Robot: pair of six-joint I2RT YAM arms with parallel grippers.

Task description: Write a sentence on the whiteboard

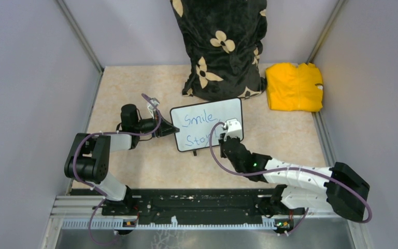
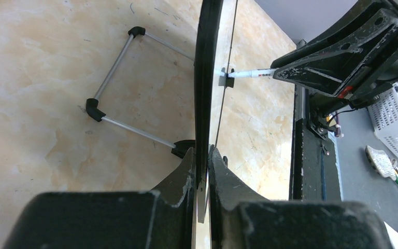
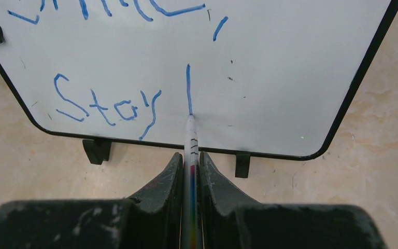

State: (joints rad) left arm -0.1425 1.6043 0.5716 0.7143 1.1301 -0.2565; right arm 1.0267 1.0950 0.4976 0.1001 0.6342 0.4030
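The whiteboard (image 1: 207, 113) stands propped on the tan table, with a thin dark frame and two black feet on its lower edge. Its blue text (image 1: 199, 120) reads "Smile," above "Stay". In the right wrist view the board (image 3: 269, 62) also shows a single vertical stroke (image 3: 188, 88) after "Stay". My left gripper (image 1: 166, 128) is shut on the board's left edge, seen edge-on in the left wrist view (image 2: 205, 78). My right gripper (image 1: 227, 138) is shut on a white marker (image 3: 190, 140). The marker tip touches the board at the stroke's lower end.
A black floral cloth bag (image 1: 220, 46) stands behind the board. A yellow cloth (image 1: 294, 86) lies at the back right. The board's wire stand (image 2: 109, 98) rests on the table behind it. Grey walls enclose the table on three sides.
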